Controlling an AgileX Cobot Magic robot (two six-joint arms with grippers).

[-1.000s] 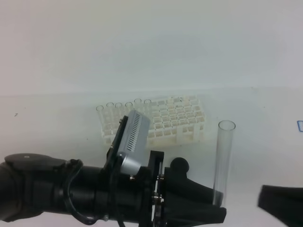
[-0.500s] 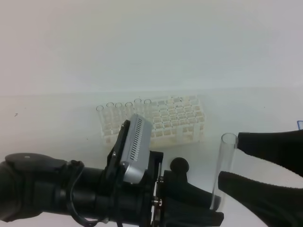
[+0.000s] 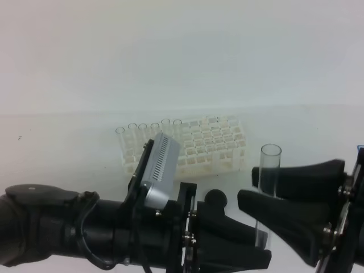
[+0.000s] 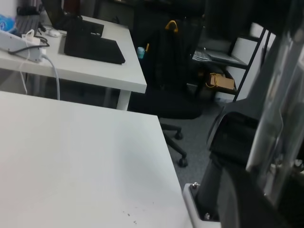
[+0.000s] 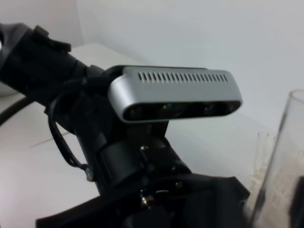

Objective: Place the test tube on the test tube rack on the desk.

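The tube [image 3: 267, 193] is a long, thin cylinder of clear, colourless glass or plastic, standing nearly upright above the desk [image 3: 68, 142] at the lower right of the high view. Its open round rim is at the top, a bright ring with a pale wall below it; the lower end disappears into the left gripper [image 3: 259, 247], whose black jaws are pressed together on the tube's bottom part. Through its wall the dark shapes behind show dimly.

In the left wrist view the tube [image 4: 275, 114] runs as a tall, glassy, slightly tilted band along the right edge, with pale reflections down its length. In the right wrist view only part of it [image 5: 280, 166] shows at the right edge, rim uppermost, clear enough that the white surface reads through it.

The right gripper [image 3: 267, 190] reaches in from the right with its two black fingers nearly closed, one behind the tube near its upper part and one in front lower down; whether either touches the tube I cannot tell.

The rack [image 3: 210, 149] sits farther back on the desk, white, a grid of small square holes, with a row of clear tubes [image 3: 148, 133] standing along its left and rear side. The held tube is well apart from it.
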